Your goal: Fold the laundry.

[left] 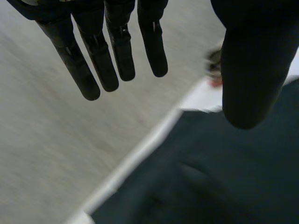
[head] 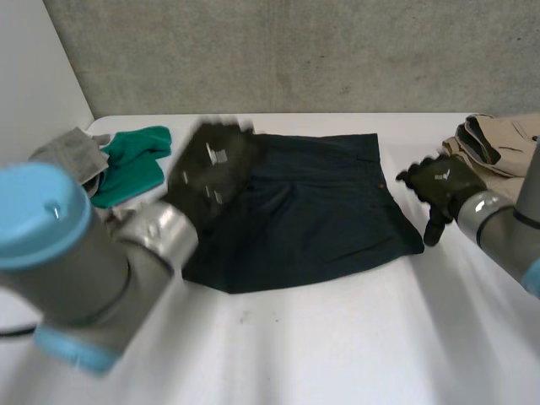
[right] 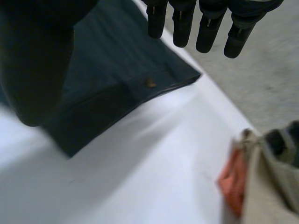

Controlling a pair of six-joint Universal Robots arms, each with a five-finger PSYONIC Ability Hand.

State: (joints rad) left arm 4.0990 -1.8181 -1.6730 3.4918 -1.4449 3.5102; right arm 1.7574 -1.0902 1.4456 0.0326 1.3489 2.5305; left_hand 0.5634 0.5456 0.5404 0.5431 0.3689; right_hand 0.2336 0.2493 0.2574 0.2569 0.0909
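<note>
A dark navy garment (head: 312, 211) lies spread flat in the middle of the white table (head: 337, 346), its waistband with a small button toward the right. My left hand (head: 211, 169) hovers above the garment's left edge, and its own wrist view shows the left hand (left: 93, 51) with straight fingers, thumb apart and nothing held over the dark cloth (left: 210, 177). My right hand (head: 443, 186) hangs just off the garment's right edge. Its wrist view shows the right hand (right: 208, 28) with fingers spread and empty above the garment's corner (right: 117, 65) with the button.
At the back left lie a green cloth (head: 135, 160) and a grey cloth (head: 72, 156). A beige garment (head: 498, 139) is heaped at the back right, close to my right hand, with an orange-red piece (right: 233, 182) beside it. A grey wall stands behind the table.
</note>
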